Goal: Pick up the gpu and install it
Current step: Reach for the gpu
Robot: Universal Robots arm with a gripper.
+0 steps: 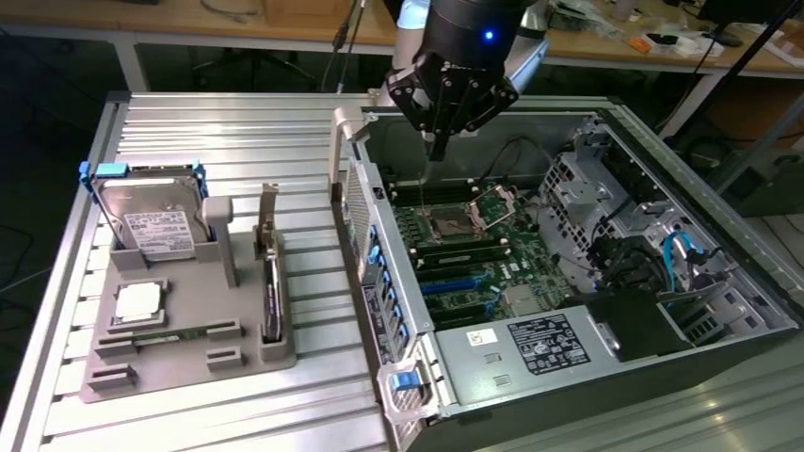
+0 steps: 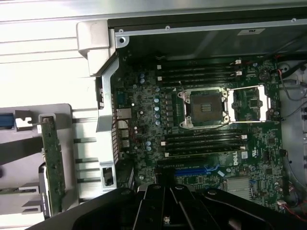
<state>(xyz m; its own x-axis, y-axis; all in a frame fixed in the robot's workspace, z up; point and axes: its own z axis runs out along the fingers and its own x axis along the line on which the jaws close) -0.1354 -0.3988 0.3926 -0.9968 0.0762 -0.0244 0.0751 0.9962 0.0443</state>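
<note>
Exterior view: shows gripper (image 1: 436, 151) pinched closed on nothing, hanging over open computer case (image 1: 358, 217) with motherboard (image 1: 472, 254) inside. Shows graphics card (image 1: 270, 292) standing on edge in gray tray (image 1: 188, 363), beside hard drive (image 1: 153, 226) and chip (image 1: 138, 299), well apart from gripper.

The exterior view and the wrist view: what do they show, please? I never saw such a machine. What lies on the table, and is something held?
This is a robot arm. Its end effector, the grasping part, hangs shut and empty over an open computer case. The exterior view comes from a camera off the arm; the wrist view comes from a camera on the arm, facing the motherboard. Beside the case, on the metal table, a grey holder carries a hard drive, a small silver chip and the gpu, a thin green card standing on its edge. Nothing is held.
</note>
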